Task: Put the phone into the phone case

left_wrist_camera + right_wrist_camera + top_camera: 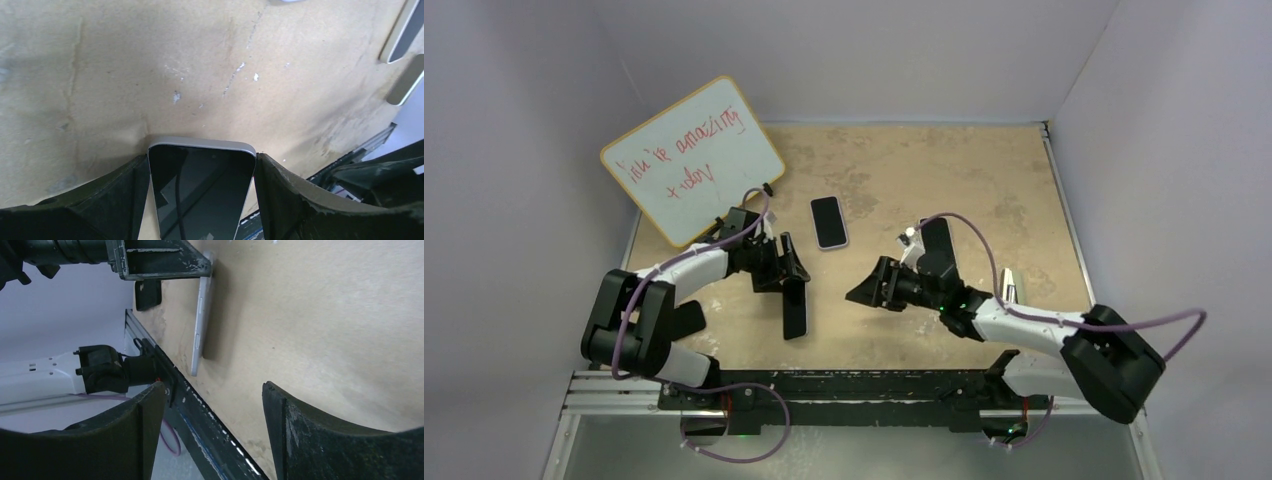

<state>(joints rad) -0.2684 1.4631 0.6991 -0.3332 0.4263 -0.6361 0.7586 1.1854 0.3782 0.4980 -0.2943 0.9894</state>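
The phone [795, 308], dark screen with a silver frame, is clamped by its long sides between the fingers of my left gripper [782, 272]. In the left wrist view the phone [200, 190] fills the gap between the jaws, its far end touching the table. The right wrist view shows it edge-on [202, 320], tilted, one end on the table. Another phone, dark with a pale rim, lies flat further back at the table's middle. My right gripper [866, 292] is open and empty just right of the phone, its jaws [212, 430] wide apart.
A whiteboard [692, 160] with red writing leans at the back left. A small black object [689, 320] lies by the left arm. Pale flat items [1013, 285] lie near the right arm. The black rail [854, 385] runs along the near edge.
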